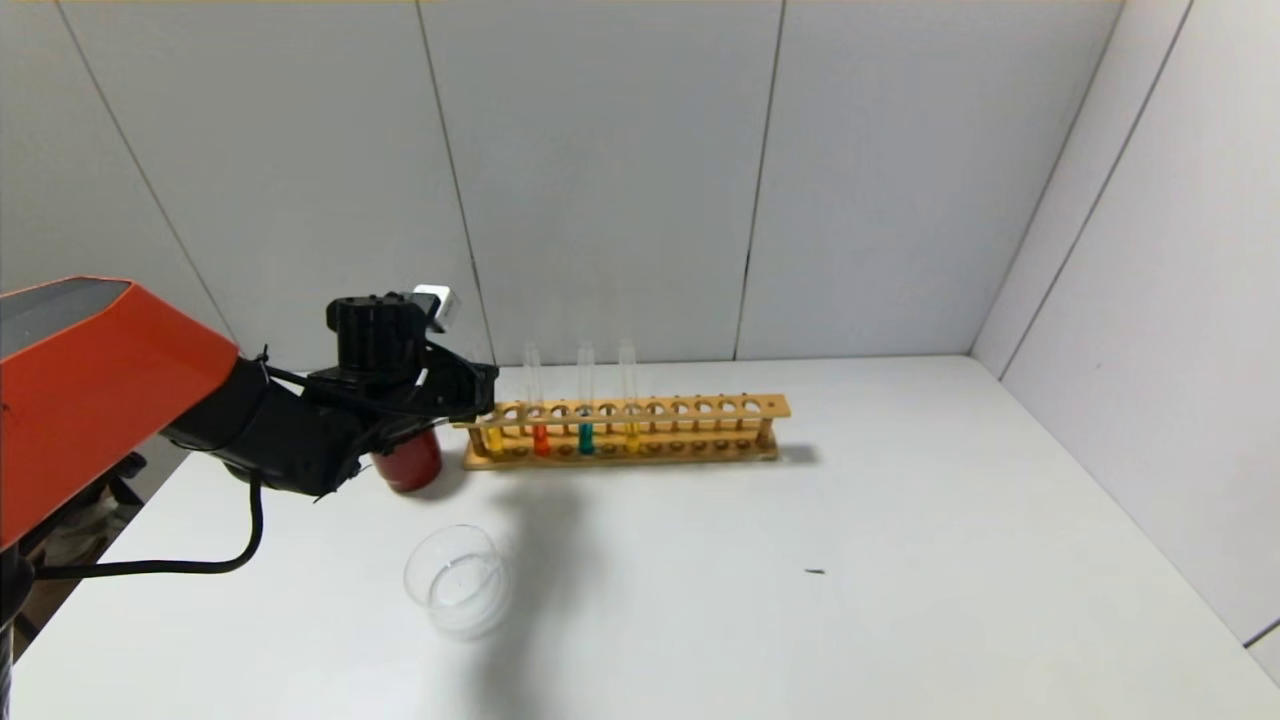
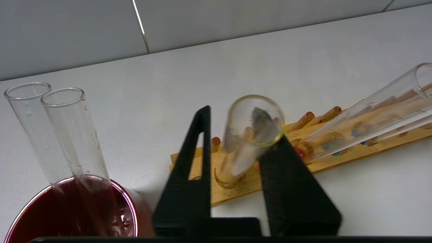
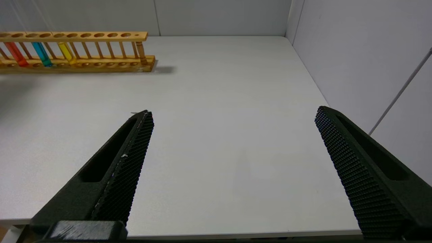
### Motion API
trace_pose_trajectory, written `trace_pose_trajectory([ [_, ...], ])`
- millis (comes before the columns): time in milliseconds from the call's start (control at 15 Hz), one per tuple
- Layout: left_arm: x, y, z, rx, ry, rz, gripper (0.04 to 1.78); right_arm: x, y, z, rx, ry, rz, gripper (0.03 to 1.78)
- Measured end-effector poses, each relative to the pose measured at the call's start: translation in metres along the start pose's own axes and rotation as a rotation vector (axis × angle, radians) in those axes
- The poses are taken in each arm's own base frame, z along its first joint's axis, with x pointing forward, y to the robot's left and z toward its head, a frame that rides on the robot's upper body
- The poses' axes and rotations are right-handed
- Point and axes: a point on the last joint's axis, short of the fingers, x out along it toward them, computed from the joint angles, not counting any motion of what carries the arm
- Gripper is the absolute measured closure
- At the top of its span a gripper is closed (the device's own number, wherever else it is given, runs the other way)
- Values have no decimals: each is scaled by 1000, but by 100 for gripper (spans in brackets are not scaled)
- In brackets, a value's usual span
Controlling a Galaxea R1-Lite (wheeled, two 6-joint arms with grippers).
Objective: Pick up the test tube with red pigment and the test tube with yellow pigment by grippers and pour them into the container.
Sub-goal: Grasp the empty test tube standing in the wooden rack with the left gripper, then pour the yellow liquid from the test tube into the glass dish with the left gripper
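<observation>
Black and thin-fingered, the left gripper had its two fingers drawn together on a slim clear glass test tube with yellow pigment, clamping it just below the rim. That tube stood in the end hole of a long pale wooden test tube rack, its lemon-yellow bottom showing directly beneath the gripper in the head view.

Just beyond the gripper along the rack, away from the arm, stood the slim glass test tube with red pigment, then a like tube with teal liquid, then a second yellow-filled tube; all three were upright in their holes, and the rest of the rack stretched on past them.

Just under the wrist, on the arm's side of the rack, sat an opaque dark red cup with two empty clear glass tubes leaning inside it. Nearer the robot than the gripper, and apart from the cup, lay the container, a small round low-walled dish of clear glass, on the white table.

Well away on the other side, the right gripper hung over bare table with its fingers spread wide and nothing between them.
</observation>
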Motion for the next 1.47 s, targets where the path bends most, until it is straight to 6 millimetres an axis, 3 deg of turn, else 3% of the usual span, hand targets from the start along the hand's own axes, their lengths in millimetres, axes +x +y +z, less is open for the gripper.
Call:
trace_pose_trajectory([
  [333,-10,-2,16,9,-24,0,150,0,0,0,0,0,0,6],
  [667,-46,-6,70,28,-84,0,150,0,0,0,0,0,0,6],
  [1000,-104,-12,114,80,-125,-22,150,0,0,0,0,0,0,6],
  [1267,-168,1,118,169,-3,-232,150,0,0,0,0,0,0,6],
  [1467,-195,21,105,321,22,-411,150,0,0,0,0,0,0,6],
])
